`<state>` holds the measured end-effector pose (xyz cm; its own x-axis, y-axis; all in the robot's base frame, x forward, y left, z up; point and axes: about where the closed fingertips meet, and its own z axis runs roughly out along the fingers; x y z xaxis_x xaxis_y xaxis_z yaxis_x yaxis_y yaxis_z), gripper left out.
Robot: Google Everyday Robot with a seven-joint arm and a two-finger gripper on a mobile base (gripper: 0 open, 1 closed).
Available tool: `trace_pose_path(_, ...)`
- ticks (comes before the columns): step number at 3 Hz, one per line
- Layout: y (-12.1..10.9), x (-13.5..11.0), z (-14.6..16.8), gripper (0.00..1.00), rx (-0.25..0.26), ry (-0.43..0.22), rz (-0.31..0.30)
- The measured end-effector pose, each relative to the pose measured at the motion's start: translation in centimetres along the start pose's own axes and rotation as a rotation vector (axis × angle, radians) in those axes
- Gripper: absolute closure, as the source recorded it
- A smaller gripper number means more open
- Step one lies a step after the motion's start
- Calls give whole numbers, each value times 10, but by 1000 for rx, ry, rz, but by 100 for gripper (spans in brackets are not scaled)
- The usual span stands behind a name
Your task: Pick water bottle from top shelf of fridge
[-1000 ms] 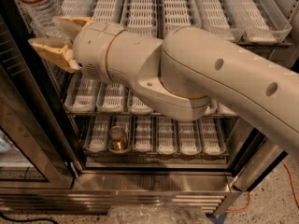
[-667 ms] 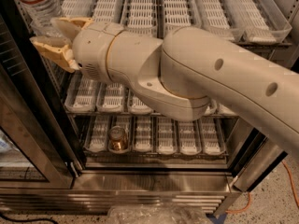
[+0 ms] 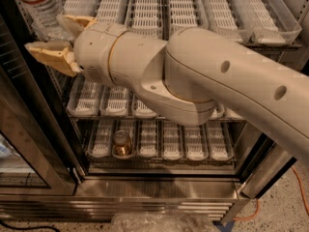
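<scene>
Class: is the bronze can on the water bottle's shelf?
No: the can sits low, while the gripper is beside the water bottle on the top shelf.

Up in the left corner, the water bottle (image 3: 41, 4) runs out past the picture's upper edge, so its cap and neck are out of sight, and its label is too small to read. The gripper (image 3: 47, 33) sits just below and in front of it, fingers (image 3: 50, 54) spread, the upper one covering part of the bottle's lower end. The top shelf (image 3: 285, 33) is cut off along the upper edge too. The big arm (image 3: 217, 86) blocks most of the middle rack and exits at the right edge. Low down, the can (image 3: 122, 143) shows no readable markings. The fridge (image 3: 159, 190) door (image 3: 29, 129) is cropped at the left, and a crinkled clear wrap (image 3: 159, 222) is clipped by the bottom edge, its contents unclear.
</scene>
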<state>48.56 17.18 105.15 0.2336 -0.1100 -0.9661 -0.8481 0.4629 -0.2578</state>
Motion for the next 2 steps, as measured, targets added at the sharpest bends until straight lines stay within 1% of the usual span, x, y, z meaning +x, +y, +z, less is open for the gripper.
trace_pose_path(1,-1,0,5,48,1,5,-6)
trace_pose_path(2,-5,0,10,35,7,7,-9)
